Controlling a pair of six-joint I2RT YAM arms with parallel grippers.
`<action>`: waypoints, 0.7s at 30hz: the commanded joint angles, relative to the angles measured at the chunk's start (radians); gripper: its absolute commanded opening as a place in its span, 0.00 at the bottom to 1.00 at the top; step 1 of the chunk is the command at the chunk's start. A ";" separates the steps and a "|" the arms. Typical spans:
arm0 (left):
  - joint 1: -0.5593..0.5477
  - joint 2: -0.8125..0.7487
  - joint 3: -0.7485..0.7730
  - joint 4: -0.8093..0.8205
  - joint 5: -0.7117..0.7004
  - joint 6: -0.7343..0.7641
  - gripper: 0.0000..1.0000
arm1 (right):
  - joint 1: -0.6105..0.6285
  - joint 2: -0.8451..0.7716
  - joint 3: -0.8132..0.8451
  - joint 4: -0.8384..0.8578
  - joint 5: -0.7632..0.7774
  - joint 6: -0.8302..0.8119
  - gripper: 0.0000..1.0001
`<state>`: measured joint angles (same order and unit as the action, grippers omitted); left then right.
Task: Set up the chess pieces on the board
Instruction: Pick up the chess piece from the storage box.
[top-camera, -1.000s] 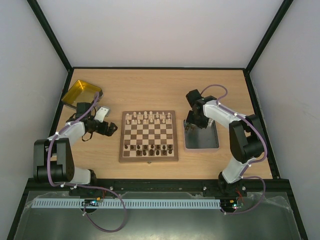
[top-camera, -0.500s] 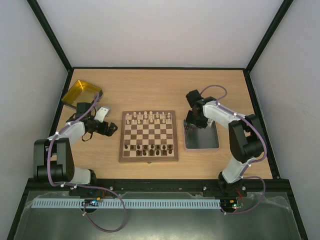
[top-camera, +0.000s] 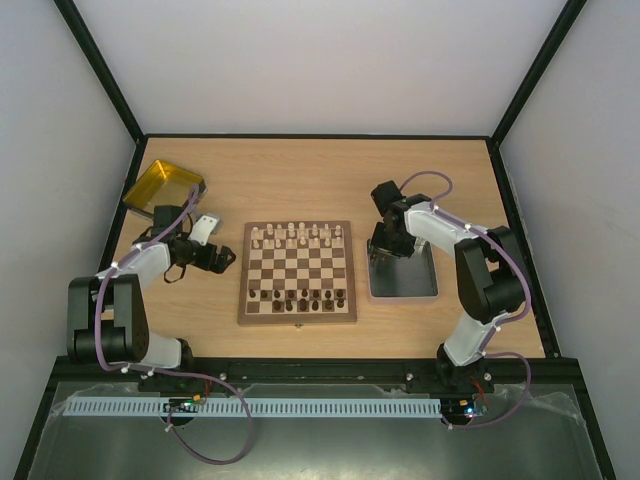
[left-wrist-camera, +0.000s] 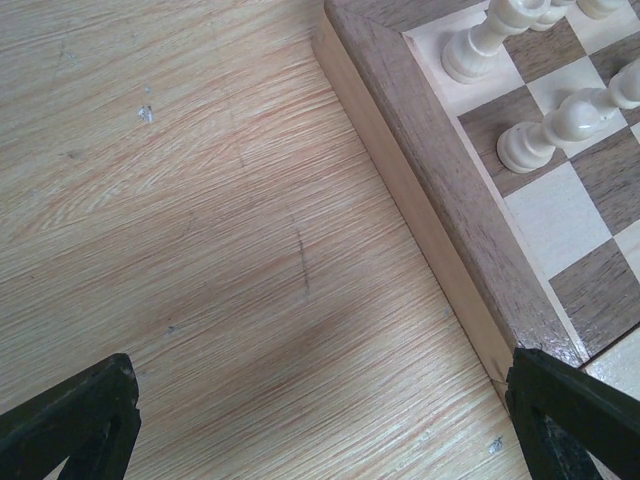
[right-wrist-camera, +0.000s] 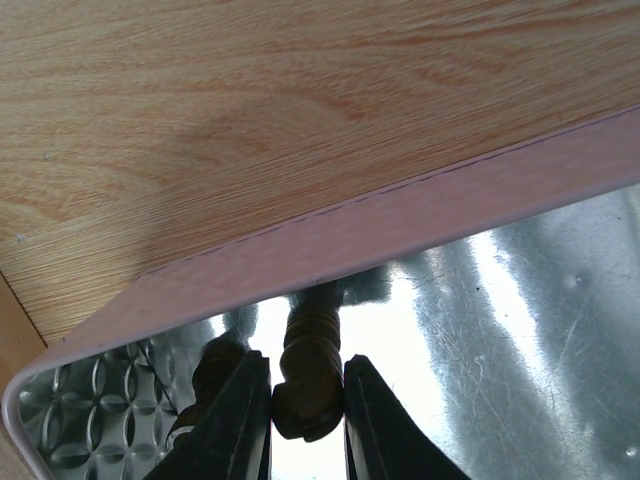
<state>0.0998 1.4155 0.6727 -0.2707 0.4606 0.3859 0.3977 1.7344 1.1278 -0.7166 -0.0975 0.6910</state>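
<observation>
From above, I'm watching the left fingers (top-camera: 222, 257) spreading wide beside the board (top-camera: 297, 272) and the right fingers (top-camera: 381, 251) dipping into the grey tray (top-camera: 412, 284). Left wrist: they're hovering over the worktop (left-wrist-camera: 200, 200). Right wrist: they're clamping a dark chess piece (right-wrist-camera: 311, 365) inside the tray.

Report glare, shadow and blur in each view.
Right wrist view: the grey tray glares white and mirrors the dark piece pinched in the right tool. Left wrist view: a soft shadow lies on the table; the pale pieces look overexposed. Top view: even light, but the board shows its pieces too small to resolve.
</observation>
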 joint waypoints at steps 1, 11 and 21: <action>0.005 0.013 0.022 -0.019 0.019 0.016 1.00 | 0.001 -0.015 -0.004 -0.010 0.023 -0.007 0.15; 0.005 0.008 0.024 -0.022 0.021 0.015 0.99 | 0.001 -0.108 0.003 -0.070 0.070 -0.020 0.14; 0.005 0.002 0.023 -0.024 0.017 0.015 0.99 | 0.001 -0.130 -0.024 -0.076 0.072 -0.030 0.11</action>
<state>0.0998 1.4174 0.6731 -0.2752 0.4641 0.3859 0.3977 1.6268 1.1225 -0.7586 -0.0498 0.6731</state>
